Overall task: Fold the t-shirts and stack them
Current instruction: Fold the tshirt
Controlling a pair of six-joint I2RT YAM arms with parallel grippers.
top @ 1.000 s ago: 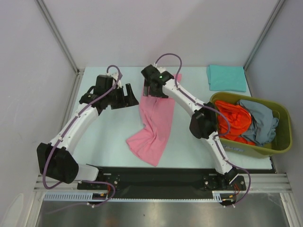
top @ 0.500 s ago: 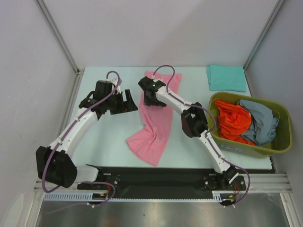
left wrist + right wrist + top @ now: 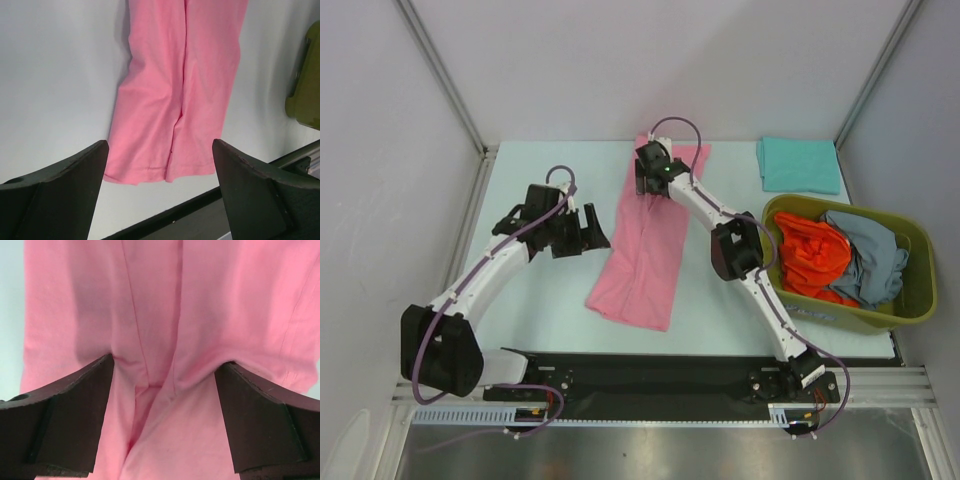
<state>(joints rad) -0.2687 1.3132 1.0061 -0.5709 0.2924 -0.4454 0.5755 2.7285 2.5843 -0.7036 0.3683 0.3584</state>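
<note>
Right claw (image 3: pixel 162 371) and left claw (image 3: pixel 592 228) stand spread, empty; we judge teal t-shirt (image 3: pixel 798 165) folded, pink t-shirt (image 3: pixel 645 262) half-folded, two more waiting in the basket (image 3: pixel 921 292).

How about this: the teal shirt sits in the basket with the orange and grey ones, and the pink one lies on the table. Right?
Not quite. The teal shirt lies folded on the table beyond the basket, not in it; the top view shows this. The orange shirt and grey shirt are in the basket, the pink shirt on the table.
</note>
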